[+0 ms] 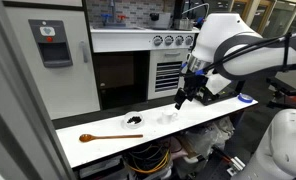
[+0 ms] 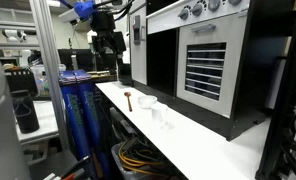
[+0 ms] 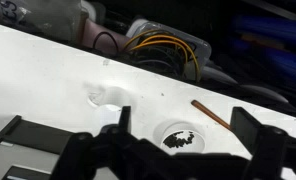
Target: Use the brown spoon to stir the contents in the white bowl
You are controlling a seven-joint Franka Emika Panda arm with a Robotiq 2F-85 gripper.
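The brown spoon (image 1: 98,137) lies flat on the white counter, head toward the counter's end. The wrist view shows only part of its handle (image 3: 216,113). The white bowl (image 1: 134,121) stands just beside the handle's end, with the black bits (image 3: 178,140) heaped in its middle. It also shows in the wrist view (image 3: 164,130). My gripper (image 1: 181,100) hangs above the counter, past the bowl on the side away from the spoon. It is open and empty, and in the wrist view (image 3: 186,128) its fingers frame the bowl from above. It also shows in an exterior view (image 2: 108,55).
A small pale translucent cup (image 1: 168,116) stands by the bowl, also in the wrist view (image 3: 106,95). An oven front (image 1: 138,70) rises behind the counter (image 1: 218,108). Cables and bins (image 3: 163,45) lie below the counter's front edge.
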